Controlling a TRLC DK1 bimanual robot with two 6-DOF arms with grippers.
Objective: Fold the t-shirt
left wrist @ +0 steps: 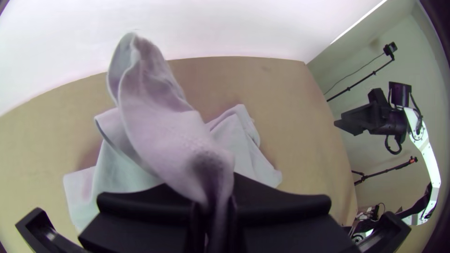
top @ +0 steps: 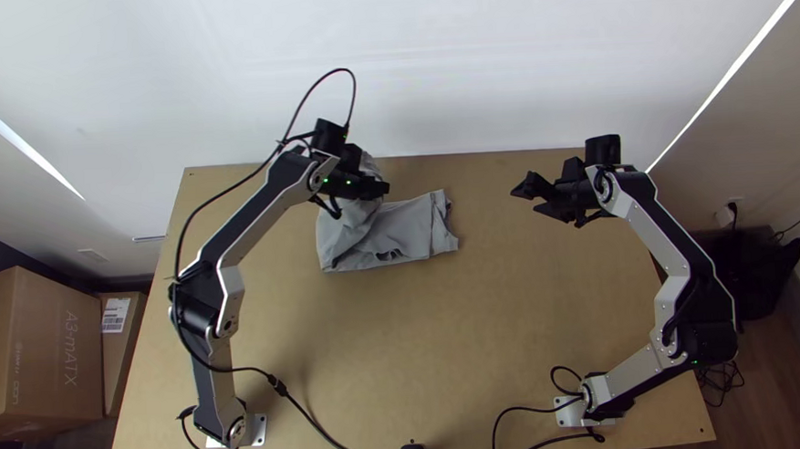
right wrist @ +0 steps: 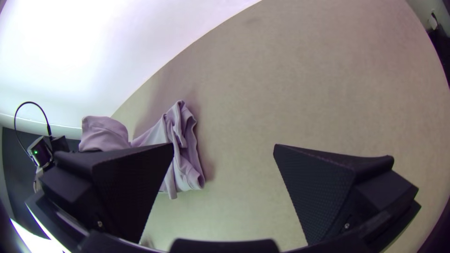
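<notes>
Can see a light grey cloth t-shirt (top: pixel 405 231) on the light wooden table (top: pixel 362 373), left of its middle and near its far edge. Lies partly flat in creased, overlapping layers, with a crumpled end toward the table's right edge; is lifted and bunched on the side toward the far left corner. Can make out the left gripper (top: pixel 383 189) there, with wide black fingers pressed closed on the bunched cloth, and a loose length of it reaching past them. Can also see the right gripper (top: pixel 524 201) over the table, between the t-shirt and the right edge, well apart from the cloth. Has flat black fingers spread wide, with tabletop visible between them. Can spot a large brown cardboard box (top: pixel 50 352) beyond the left edge.
</notes>
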